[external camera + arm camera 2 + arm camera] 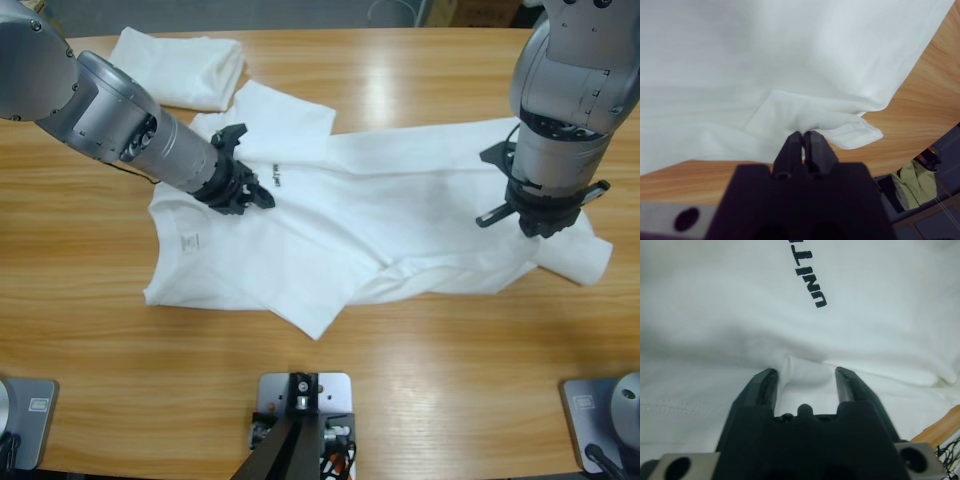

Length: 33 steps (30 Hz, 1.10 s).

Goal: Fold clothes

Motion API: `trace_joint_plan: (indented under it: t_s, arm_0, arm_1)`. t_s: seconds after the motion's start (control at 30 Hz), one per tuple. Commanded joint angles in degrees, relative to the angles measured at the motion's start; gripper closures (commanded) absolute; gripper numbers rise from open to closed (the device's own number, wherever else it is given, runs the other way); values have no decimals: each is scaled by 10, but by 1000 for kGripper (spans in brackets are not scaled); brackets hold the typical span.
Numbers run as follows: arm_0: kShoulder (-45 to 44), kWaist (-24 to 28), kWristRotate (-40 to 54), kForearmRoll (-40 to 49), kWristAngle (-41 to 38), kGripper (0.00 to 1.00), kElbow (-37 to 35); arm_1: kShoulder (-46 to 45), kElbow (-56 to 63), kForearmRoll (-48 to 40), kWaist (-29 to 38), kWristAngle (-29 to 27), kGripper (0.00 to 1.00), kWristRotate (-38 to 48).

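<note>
A white T-shirt [380,215] is spread, rumpled, across the middle of the worktop [450,340], with its collar end to the left and its hem end to the right; a second, already folded shirt [185,65] lies at the far left. The left gripper [240,190] is set down on the chest just beside the dark print [807,277], its jaws parted with a small ridge of cloth raised between them but not yet pinched. The right gripper [540,215] is clenched on a fold of fabric [805,125] near the right end.

The step in hand is judged to be the taking of two grips before a fold is made. It is done well if the left jaws are closed only once the ridge is fully between them. Both layers should be caught, so the shirt is not pulled apart. The two grips should then be lifted together and evenly, and the cloth kept taut to avoid fresh creases.
</note>
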Motion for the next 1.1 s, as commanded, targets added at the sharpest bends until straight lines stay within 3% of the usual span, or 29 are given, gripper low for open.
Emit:
trace_joint_plan:
  t_s: [0.03, 0.23, 0.3, 0.77, 1.1]
  arm_0:
    - [33, 3, 18, 5, 7, 874, 15]
    - [15, 3, 21, 18, 27, 873, 21]
    - [14, 3, 32, 17, 33, 1000, 25]
    - [-54, -10, 41, 20, 58, 1000, 37]
    - [-140, -25, -11, 90, 90, 1000, 70]
  arm_1:
    - [21, 13, -6, 5, -1, 1000, 0]
    - [24, 14, -7, 5, -1, 1000, 0]
    - [23, 14, -6, 5, -1, 1000, 0]
    - [8, 19, -5, 5, -3, 1000, 2]
    - [-9, 21, -8, 7, -12, 1000, 10]
